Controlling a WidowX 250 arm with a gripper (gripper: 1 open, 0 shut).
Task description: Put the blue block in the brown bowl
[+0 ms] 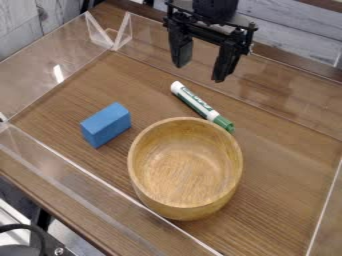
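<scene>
Blue block [106,125]: flat on the wooden surface [283,140], left of the brown bowl [185,168] as seen by the camera and a little toward its far side, with a narrow strip of bare wood between. From the gripper [195,74], down and to the left across the view; so, by judgement, first a sideways and nearward travel, then a descent. Long axis slanting from lower left to upper right in the picture, upper end turned roughly toward the gripper's side. Fingers spread wide apart with nothing between, set nearly across the view, at a slant to that axis; probably in need of some wrist turn to close squarely on the long sides. Only one arm, hence no choice of hand. Underneath the block, plain level wood, likely a firm base for a pinch. Room enough on the far and left sides; tighter toward the bowl, where a finger coming down wide could knock the rim. Between gripper and bowl, the white-and-green marker pen [203,106], lying aslant with its green end close to the far rim; best passed over high. After the grip, probably just a lift above the rim and a short shift right to the broad open bowl.
</scene>
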